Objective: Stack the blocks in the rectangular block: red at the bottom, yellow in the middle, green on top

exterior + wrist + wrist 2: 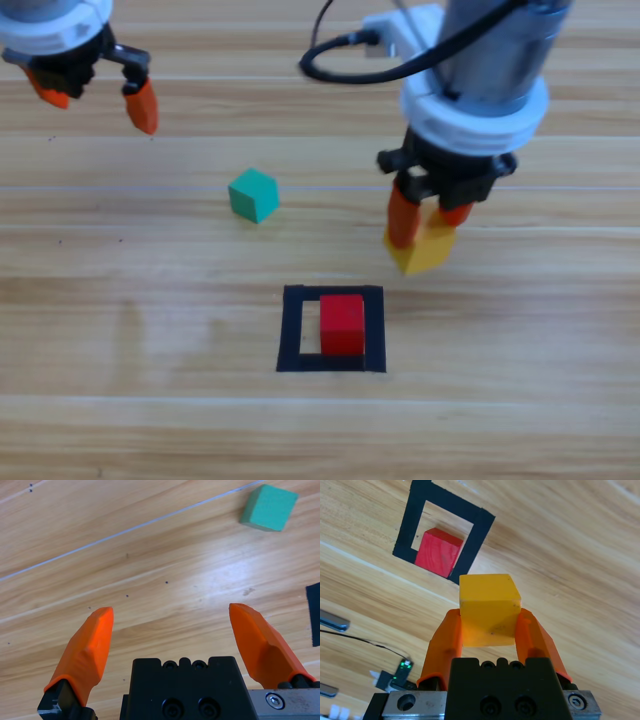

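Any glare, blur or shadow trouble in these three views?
High view: soft overall, a pale sheen on the table left of the frame. Left wrist view: sharp, a bright glare patch on the wood below the green cube. Right wrist view: crisp, with the yellow cube evenly lit.

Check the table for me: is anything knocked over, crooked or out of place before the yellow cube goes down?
Only one small thing: the red cube sits off-centre in the black tape frame, close against its right strip. The right gripper holds the yellow cube squarely, and the green cube lies apart on bare wood.
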Motion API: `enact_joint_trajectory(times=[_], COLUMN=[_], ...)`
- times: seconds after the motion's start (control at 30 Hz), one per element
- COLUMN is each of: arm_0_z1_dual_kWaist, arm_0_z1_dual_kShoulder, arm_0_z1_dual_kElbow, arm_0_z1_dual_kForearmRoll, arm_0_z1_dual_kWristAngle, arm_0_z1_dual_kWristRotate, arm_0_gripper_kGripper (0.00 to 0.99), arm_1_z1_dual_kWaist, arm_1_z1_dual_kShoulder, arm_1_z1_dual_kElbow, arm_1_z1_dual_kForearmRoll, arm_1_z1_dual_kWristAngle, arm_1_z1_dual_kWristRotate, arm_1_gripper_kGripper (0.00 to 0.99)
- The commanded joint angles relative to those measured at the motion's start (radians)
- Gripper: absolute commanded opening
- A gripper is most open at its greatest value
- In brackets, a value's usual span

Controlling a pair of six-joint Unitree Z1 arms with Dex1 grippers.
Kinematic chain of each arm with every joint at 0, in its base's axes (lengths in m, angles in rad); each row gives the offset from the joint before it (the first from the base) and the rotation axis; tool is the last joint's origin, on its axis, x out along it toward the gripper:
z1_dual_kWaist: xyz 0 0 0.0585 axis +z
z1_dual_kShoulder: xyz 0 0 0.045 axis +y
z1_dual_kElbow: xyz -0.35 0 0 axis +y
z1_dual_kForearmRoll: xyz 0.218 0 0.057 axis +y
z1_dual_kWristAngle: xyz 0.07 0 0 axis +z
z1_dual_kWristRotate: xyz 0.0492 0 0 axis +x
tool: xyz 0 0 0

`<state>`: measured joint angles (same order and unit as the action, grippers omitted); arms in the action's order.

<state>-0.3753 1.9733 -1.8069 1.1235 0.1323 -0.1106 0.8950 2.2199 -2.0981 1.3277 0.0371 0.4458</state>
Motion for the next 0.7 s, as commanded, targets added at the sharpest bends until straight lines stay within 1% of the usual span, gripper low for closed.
enact_joint_trajectory(times=[0.03, 0.13, 0.2, 0.27, 0.4, 0.5, 0.7], arm_0_z1_dual_kWaist=[0.105, 0.131, 0.153, 0.162, 0.165, 0.165, 0.165], arm_0_z1_dual_kShoulder=[-0.024, -0.039, -0.044, -0.044, -0.047, -0.06, -0.065], arm_0_z1_dual_kElbow=[0.031, 0.043, 0.052, 0.055, 0.064, 0.104, 0.155], arm_0_z1_dual_kForearmRoll=[-0.01, -0.01, -0.01, -0.01, -0.013, -0.047, -0.083], arm_0_z1_dual_kWristAngle=[-0.026, -0.043, -0.051, -0.057, -0.069, -0.085, -0.097], arm_0_z1_dual_kWristRotate=[0.049, 0.065, 0.074, 0.081, 0.086, 0.085, 0.083], arm_0_gripper_kGripper=[0.99, 0.99, 0.99, 0.99, 0.99, 0.99, 0.99], arm_1_z1_dual_kWaist=[0.064, 0.087, 0.107, 0.114, 0.122, 0.125, 0.13], arm_1_z1_dual_kShoulder=[0.101, 0.119, 0.173, 0.233, 0.274, 0.293, 0.305], arm_1_z1_dual_kElbow=[-0.062, -0.095, -0.184, -0.281, -0.303, -0.313, -0.333], arm_1_z1_dual_kForearmRoll=[0.038, 0.051, 0.111, 0.171, 0.171, 0.171, 0.173], arm_1_z1_dual_kWristAngle=[-0.002, -0.045, -0.083, -0.105, -0.118, -0.132, -0.134], arm_1_z1_dual_kWristRotate=[0.083, 0.142, 0.175, 0.208, 0.246, 0.266, 0.301], arm_1_gripper_kGripper=[0.0, 0.0, 0.0, 0.0, 0.0, 0.0, 0.0])
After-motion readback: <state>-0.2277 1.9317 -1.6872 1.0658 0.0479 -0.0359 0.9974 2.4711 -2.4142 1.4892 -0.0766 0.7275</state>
